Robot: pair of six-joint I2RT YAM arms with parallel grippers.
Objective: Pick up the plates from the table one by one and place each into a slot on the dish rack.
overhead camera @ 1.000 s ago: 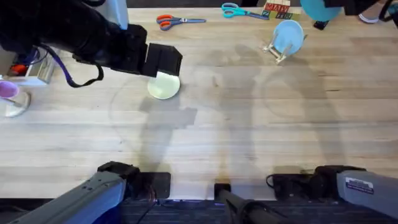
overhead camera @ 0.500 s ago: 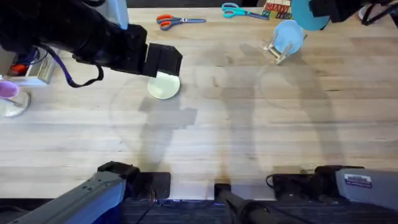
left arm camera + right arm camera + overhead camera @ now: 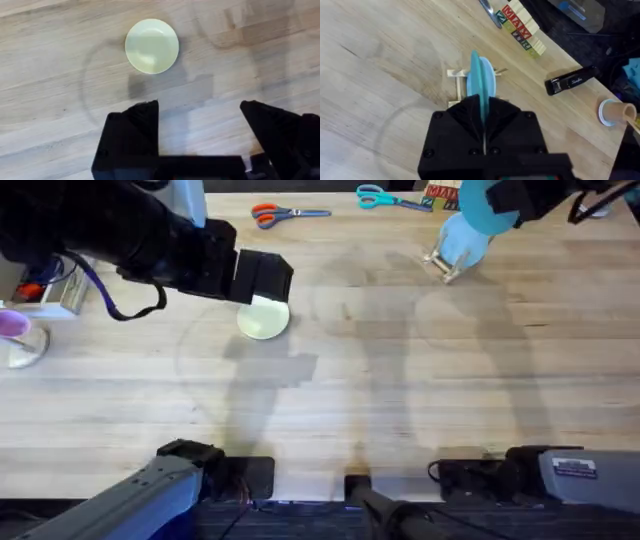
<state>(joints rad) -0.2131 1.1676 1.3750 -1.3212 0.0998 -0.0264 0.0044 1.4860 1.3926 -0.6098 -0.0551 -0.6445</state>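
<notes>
A pale yellow-cream plate [image 3: 264, 318] [image 3: 151, 45] lies flat on the table [image 3: 400, 400]. My left gripper [image 3: 263, 281] [image 3: 200, 117] hovers well above it, open, with nothing between the fingers. The dish rack [image 3: 441, 263] [image 3: 454, 89] stands at the far right with a light blue plate [image 3: 462, 242] upright in a slot. My right gripper [image 3: 508, 198] [image 3: 483, 131] is shut on a teal plate [image 3: 478, 204] [image 3: 481, 82], held on edge directly over the rack.
Orange scissors [image 3: 275, 214], blue scissors [image 3: 380, 196] and letter blocks [image 3: 444, 194] [image 3: 521, 29] lie along the far edge. A pink-topped glass [image 3: 16, 332] stands at the left. A black stapler [image 3: 571, 80] and a small cup [image 3: 612, 112] sit beyond the rack.
My right arm has carried the teal plate left and down, from beyond the rack to right over it. The left arm and yellow plate have not moved.
</notes>
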